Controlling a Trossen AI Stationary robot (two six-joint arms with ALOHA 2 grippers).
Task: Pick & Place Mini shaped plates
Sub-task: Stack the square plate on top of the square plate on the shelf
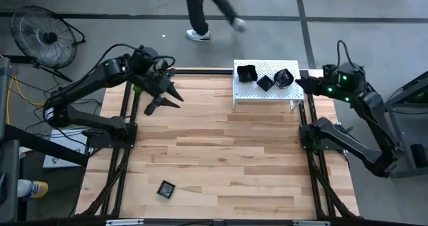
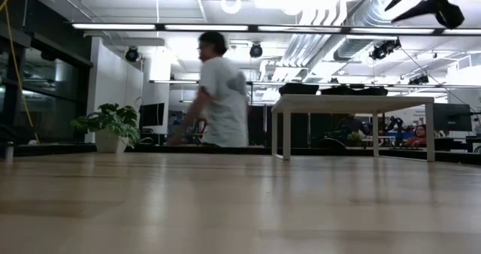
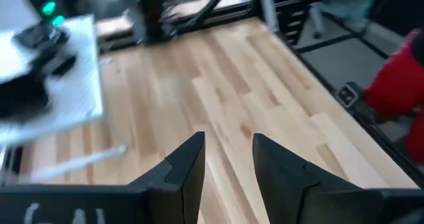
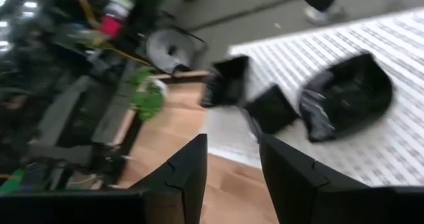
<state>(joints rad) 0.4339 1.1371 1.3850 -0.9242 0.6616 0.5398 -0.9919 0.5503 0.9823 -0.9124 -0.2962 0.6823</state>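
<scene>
Three glossy black mini plates point(image 1: 247, 73) point(image 1: 265, 83) point(image 1: 283, 77) sit on top of the white perforated rack point(image 1: 267, 95) at the table's far right. In the right wrist view they are a squarish one point(image 4: 224, 80), a small square one point(image 4: 271, 109) and a larger rounded one point(image 4: 344, 95). A fourth square plate point(image 1: 166, 189) lies flat on the wood near the front left. My left gripper point(image 1: 178, 100) hangs open above the far left of the table, with nothing between its fingers point(image 3: 228, 148). My right gripper point(image 1: 299, 83) is open just off the rack's right end and holds nothing point(image 4: 232, 161).
The rack stands on thin white legs point(image 2: 285, 134) on the wooden table point(image 1: 221, 159). Black frame rails point(image 1: 307, 152) run along both table sides. Beyond the far edge a person point(image 1: 200, 12) walks past, and a fan point(image 1: 41, 32) stands at the far left.
</scene>
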